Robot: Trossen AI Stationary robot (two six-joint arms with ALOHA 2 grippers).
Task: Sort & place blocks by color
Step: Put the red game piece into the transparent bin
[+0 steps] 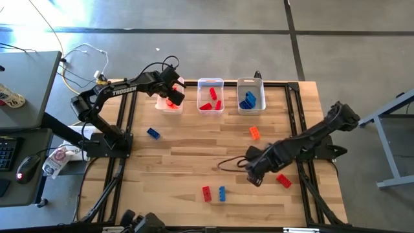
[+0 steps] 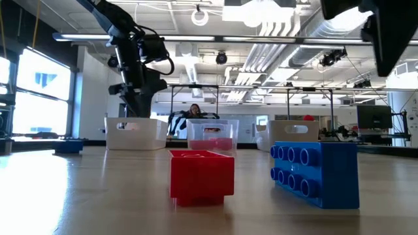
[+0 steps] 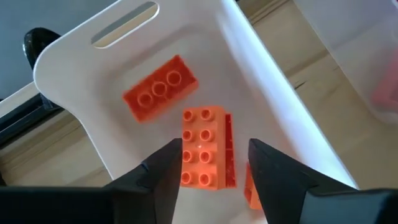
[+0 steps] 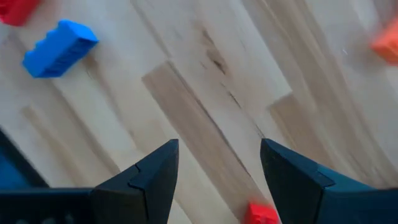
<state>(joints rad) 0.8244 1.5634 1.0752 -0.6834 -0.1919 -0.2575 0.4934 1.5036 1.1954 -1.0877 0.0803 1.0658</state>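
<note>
Three translucent white bins stand in a row at the table's far side. The left bin (image 1: pixel 169 103) holds orange blocks (image 3: pixel 160 94), the middle bin (image 1: pixel 210 96) red ones and the right bin (image 1: pixel 250 96) blue ones. My left gripper (image 3: pixel 214 168) hovers open over the left bin, and an orange block (image 3: pixel 202 146) lies on the bin floor below its fingers. My right gripper (image 4: pixel 217 168) is open above bare table near the right side (image 1: pixel 253 176). Loose on the table are a blue block (image 1: pixel 153 133), an orange block (image 1: pixel 254 132), a red block (image 1: pixel 283 180), and a red (image 1: pixel 206 193) and blue (image 1: pixel 222 193) pair.
A dark cable (image 1: pixel 228 163) loops out from my right arm's wrist. In the low view the red block (image 2: pixel 201 173) and the blue block (image 2: pixel 317 173) stand close to the camera. A desk with a mouse (image 1: pixel 26 169) lies left of the table. A person (image 2: pixel 194 111) sits far behind.
</note>
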